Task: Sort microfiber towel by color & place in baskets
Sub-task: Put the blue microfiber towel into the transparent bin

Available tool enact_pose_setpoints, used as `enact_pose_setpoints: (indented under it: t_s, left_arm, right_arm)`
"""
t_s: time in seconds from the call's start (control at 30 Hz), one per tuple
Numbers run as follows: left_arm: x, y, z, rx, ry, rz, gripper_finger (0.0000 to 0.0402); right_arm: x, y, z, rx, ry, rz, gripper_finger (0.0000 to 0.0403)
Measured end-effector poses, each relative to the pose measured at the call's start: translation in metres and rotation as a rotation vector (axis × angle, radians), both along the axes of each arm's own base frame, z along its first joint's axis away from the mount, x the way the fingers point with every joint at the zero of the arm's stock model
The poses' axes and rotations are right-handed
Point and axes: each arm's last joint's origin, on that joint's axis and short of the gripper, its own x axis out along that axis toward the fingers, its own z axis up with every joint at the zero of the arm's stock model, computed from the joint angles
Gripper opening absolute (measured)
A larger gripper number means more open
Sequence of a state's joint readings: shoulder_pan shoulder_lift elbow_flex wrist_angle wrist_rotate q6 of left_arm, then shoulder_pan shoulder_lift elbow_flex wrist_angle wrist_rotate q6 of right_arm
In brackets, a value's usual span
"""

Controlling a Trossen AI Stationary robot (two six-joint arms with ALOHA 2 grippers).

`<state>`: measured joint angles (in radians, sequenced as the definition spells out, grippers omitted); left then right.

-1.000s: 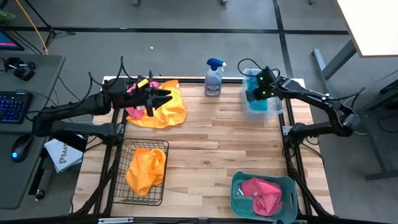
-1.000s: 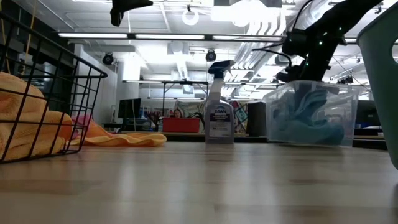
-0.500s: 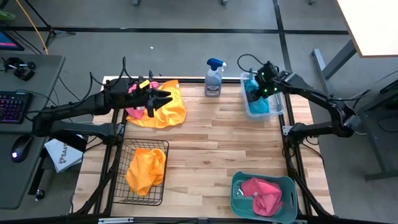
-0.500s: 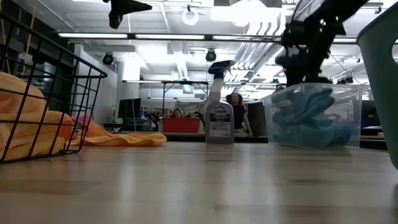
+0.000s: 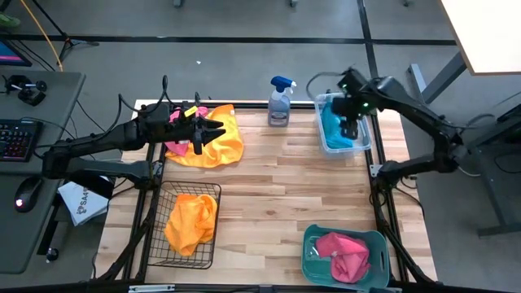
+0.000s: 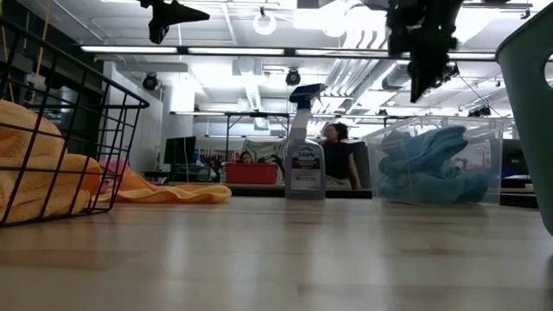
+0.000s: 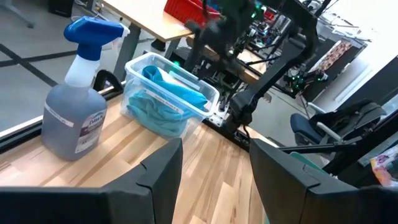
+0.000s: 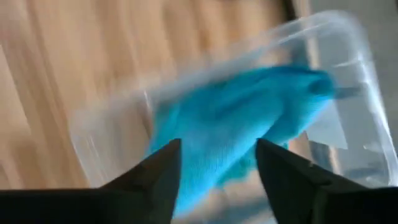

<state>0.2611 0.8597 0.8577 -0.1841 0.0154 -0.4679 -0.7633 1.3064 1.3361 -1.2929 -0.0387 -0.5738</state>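
Turquoise towel in the clear tub, directly beneath the empty, open right end effector.

In the low view the teal basket is cut by the right edge so only a slab of its wall shows, and the black wire basket runs off the left edge with its orange towel only partly in frame. From above, the left gripper and its arm cover much of the pink towel lying on the orange-yellow towel, so the pink one's outline cannot be made out. The right wrist view is smeared: the clear tub and the turquoise towel show as streaks, with no folds to tell.
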Motion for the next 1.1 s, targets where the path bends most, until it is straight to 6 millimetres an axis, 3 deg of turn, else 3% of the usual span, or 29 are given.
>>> enact_pose_setpoints:
  t_s: [0.1,0.17,0.23,0.37,0.5,0.7,0.9,1.1]
  left_arm:
    - [0.000,0.000,0.000,-0.001,0.000,0.000,0.0176]
    - [0.000,0.000,0.000,-0.002,0.000,0.000,0.0176]
    - [0.000,0.000,0.000,-0.001,0.000,0.000,0.0176]
    - [0.000,0.000,0.000,-0.001,0.000,0.000,0.0176]
    - [0.000,0.000,0.000,-0.001,0.000,0.000,0.0176]
    - [0.000,0.000,0.000,0.000,0.000,0.000,0.0176]
    - [0.000,0.000,0.000,0.000,-0.001,0.001,0.0176]
    - [0.000,0.000,0.000,0.040,0.008,-0.002,0.0176]
  right_arm:
    - [0.010,-0.006,-0.024,0.000,0.196,0.168,0.0113]
    - [0.018,-0.015,-0.041,-0.003,0.289,0.209,0.0050]
    - [0.025,-0.026,-0.056,0.017,0.329,0.220,0.0014]
    - [0.037,-0.046,-0.078,0.062,0.298,0.241,0.0023]
    - [0.045,-0.062,-0.099,0.090,0.291,0.244,0.0004]
    - [0.048,-0.073,-0.125,0.203,0.305,0.253,0.0002]
    - [0.047,-0.072,-0.117,0.176,0.315,0.276,0.0001]
    - [0.041,-0.065,-0.071,0.149,0.273,0.258,0.0001]
